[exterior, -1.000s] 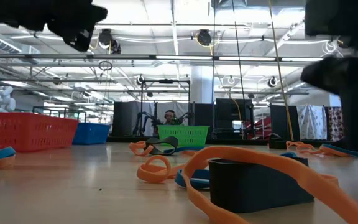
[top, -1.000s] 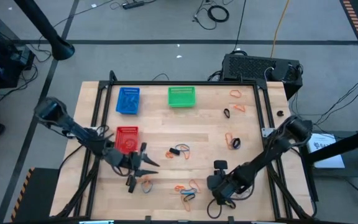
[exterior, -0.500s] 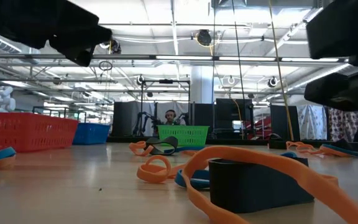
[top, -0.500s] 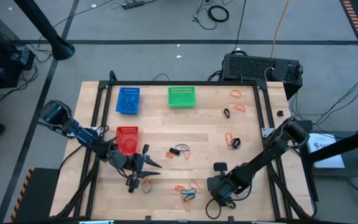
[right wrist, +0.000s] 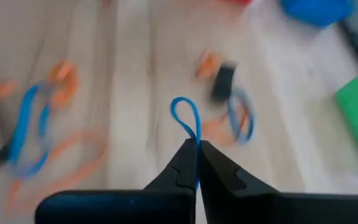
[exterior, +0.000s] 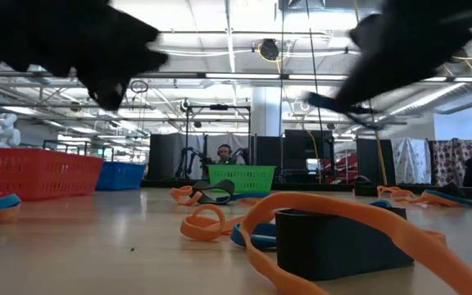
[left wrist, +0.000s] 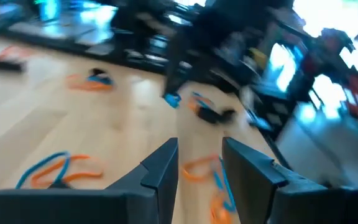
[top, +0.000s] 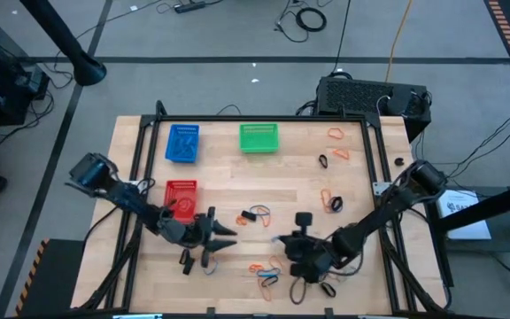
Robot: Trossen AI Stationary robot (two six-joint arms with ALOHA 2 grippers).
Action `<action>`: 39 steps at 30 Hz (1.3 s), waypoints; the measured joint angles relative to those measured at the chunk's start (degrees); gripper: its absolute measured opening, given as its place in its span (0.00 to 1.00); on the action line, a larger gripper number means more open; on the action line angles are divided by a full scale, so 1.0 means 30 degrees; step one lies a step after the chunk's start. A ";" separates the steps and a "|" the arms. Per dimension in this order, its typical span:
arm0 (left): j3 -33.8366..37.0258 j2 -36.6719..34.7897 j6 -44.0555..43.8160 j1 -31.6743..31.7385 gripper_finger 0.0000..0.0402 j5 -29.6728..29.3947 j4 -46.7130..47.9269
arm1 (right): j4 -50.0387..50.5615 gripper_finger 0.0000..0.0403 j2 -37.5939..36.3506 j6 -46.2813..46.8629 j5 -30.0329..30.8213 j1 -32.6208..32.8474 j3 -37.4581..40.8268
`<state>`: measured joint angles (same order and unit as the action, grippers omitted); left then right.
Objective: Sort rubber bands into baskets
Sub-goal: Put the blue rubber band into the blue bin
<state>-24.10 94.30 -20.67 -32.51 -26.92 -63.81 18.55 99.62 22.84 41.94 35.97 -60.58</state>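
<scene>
Over the table [top: 237,190], right hand [right wrist: 197,148] (fingers pinched) grips a blue rubber band [right wrist: 185,118].

blue basket [top: 182,143], green basket [top: 258,137] upper centre, red basket [top: 181,198] left-centre; rubber bands [top: 266,268] scattered right and bottom; blue band [right wrist: 186,120] pinched, upright.

- Right gripper [right wrist: 197,147] over the table a little front of centre, arm reaching in from the right; fingers pinched together on a blue rubber band [right wrist: 186,119].
- Left gripper [left wrist: 199,163] low over front-left, fingers parted, nothing between.
</scene>
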 joint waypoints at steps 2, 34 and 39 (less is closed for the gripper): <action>-0.0392 0.1000 -0.1761 0.0321 0.33 -0.0810 -0.0527 | -0.1801 0.00 0.0376 -0.1651 0.0173 -0.0523 0.0000; -0.3314 0.3834 -0.2003 0.2990 0.33 0.0221 0.0897 | -0.6257 0.00 0.1798 -0.6114 -0.0091 -0.3122 -0.0007; -0.3314 0.3834 -0.2003 0.3246 0.33 0.0199 0.0991 | -0.6638 0.00 0.1791 -0.6408 -0.0091 -0.3236 -0.0015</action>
<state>-34.04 105.80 -26.68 -22.77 -26.33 -60.84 -1.37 104.99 3.62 41.67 26.26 -60.62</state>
